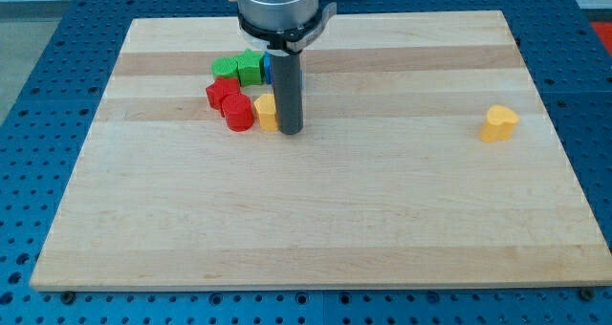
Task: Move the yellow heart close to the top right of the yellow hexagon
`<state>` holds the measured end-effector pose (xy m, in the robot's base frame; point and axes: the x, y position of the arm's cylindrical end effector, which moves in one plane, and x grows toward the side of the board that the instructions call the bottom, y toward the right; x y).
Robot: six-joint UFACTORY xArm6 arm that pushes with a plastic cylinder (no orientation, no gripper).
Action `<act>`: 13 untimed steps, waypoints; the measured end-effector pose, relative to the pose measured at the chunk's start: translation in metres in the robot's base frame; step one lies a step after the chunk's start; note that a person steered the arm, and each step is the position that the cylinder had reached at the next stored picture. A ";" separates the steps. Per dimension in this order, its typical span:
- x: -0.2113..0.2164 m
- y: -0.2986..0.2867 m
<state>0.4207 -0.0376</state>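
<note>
The yellow heart lies alone near the board's right edge. The yellow hexagon sits in a cluster at the upper left, partly hidden behind my rod. My tip rests on the board right against the hexagon's right side, far to the left of the heart.
Around the hexagon are a red cylinder, a red block, a green block, a green star and a blue block mostly hidden by the rod. The wooden board lies on a blue table.
</note>
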 end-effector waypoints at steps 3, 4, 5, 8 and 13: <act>0.002 0.009; 0.044 0.052; 0.061 0.118; 0.058 0.311; 0.015 0.264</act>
<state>0.4355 0.2268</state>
